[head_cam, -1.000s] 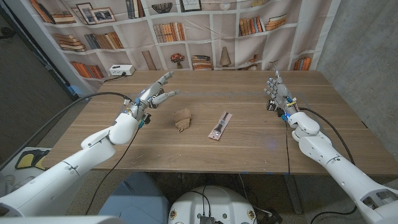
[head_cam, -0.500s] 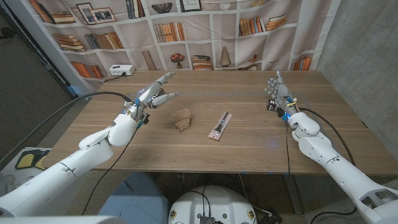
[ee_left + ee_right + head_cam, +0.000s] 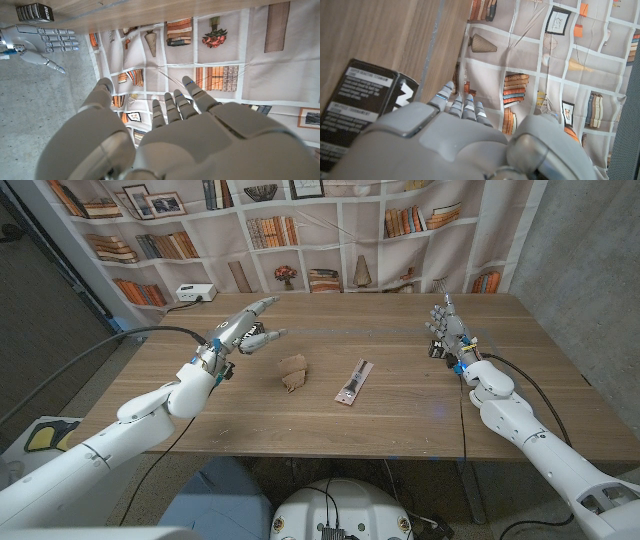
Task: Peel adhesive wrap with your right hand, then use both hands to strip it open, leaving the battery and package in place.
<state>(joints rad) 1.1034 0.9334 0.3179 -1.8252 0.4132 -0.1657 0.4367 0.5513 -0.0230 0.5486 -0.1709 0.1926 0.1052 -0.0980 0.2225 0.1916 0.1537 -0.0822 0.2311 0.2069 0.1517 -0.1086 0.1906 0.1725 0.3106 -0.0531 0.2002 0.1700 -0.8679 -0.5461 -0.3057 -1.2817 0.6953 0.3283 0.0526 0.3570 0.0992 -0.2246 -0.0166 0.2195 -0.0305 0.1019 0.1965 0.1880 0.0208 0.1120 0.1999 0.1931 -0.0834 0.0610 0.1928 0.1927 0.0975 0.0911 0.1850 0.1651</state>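
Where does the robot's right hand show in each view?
Head view: right hand at the wooden table's right side, fingers up.
Left wrist view: small, beside a black printed box.
Right wrist view: close up, before that box.
Shared landmark: bookshelf-print backdrop.

Illumination is even and bright, with soft, faint shadows beneath both arms on the table (image 3: 400, 415). The head view bends straight lines at its edges. Wrist views render near fingers slightly soft.
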